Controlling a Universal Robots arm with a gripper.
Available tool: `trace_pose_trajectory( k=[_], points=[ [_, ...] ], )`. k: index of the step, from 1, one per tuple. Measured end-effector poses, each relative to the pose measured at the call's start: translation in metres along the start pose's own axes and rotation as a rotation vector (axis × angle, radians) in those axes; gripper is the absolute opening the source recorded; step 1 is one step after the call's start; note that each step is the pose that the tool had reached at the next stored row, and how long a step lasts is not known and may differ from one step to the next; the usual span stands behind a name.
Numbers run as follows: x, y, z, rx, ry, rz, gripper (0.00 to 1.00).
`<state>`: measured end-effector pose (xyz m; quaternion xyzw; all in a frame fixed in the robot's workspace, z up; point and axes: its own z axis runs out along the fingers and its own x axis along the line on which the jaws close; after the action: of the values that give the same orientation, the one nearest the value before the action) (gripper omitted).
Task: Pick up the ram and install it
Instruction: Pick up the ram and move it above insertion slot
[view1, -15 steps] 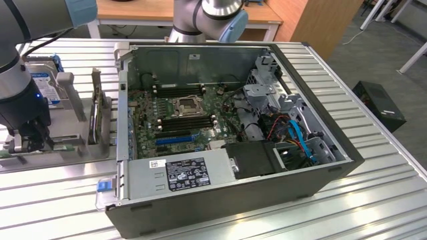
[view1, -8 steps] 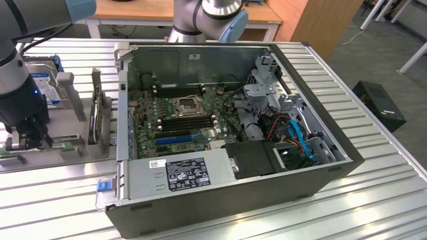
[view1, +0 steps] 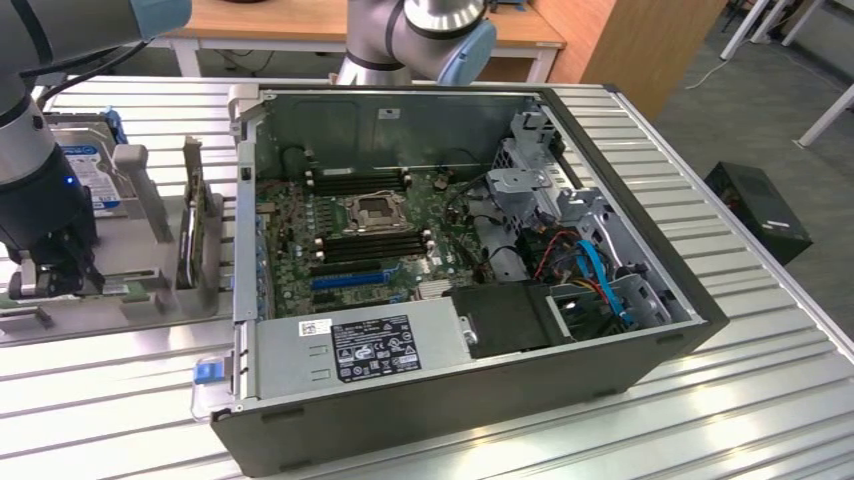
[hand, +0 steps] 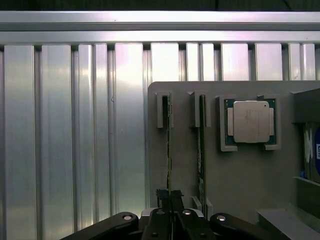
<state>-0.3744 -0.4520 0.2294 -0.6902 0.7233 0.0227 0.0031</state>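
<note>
End effector (hand: 169, 196) clamped on the ram (hand: 169, 145) in its tray slot.
The ram stands on edge in the gray tray (hand: 185, 165), likely so its flat faces can be pinched; a second stick (hand: 201, 145) stands just beside it. Edge-on, its chips are hidden, and the end effector covers its near end.

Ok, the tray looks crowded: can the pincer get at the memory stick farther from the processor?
Probably yes: the pincer sits right over that memory stick's edge, nothing between, and the second stick stands apart beside it.
</note>
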Motion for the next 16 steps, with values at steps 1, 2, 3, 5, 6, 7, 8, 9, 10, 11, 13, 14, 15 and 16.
trace_pose_trajectory(
  k=[1,2,3,5,6,7,8,9,10,11,13,14,15,16],
  points=[
    [0.0000,0.0000,0.0000,-0.0001,0.0000,0.000,0.12],
    [0.0000,0.0000,0.0000,0.0000,0.0000,0.000,0.12],
    [0.0000,0.0000,0.0000,-0.0001,-0.0001,0.000,0.12],
    [0.0000,0.0000,0.0000,0.0000,-0.0001,0.001,0.12],
    [0.0000,0.0000,0.0000,0.0001,-0.0001,0.001,0.12],
    [-0.0001,0.0000,-0.0001,0.0001,-0.0002,0.002,0.12],
    [0.0000,0.0000,-0.0003,0.0001,-0.0001,0.002,0.12],
    [0.0000,0.0000,-0.0011,-0.0003,0.0002,0.002,0.12],
    [-0.0001,-0.0001,-0.0018,-0.0002,0.0001,0.002,0.12],
    [-0.0001,-0.0002,-0.0023,0.0000,0.0000,0.002,0.12],
    [-0.0002,-0.0002,-0.0035,0.0000,0.0000,0.002,0.12],
    [-0.0002,-0.0002,-0.0043,-0.0001,0.0000,0.002,0.12],
    [-0.0002,-0.0002,-0.0051,0.0000,0.0000,0.002,0.12],
    [-0.0002,-0.0001,-0.0059,0.0000,0.0000,0.002,0.12]
  ],
)
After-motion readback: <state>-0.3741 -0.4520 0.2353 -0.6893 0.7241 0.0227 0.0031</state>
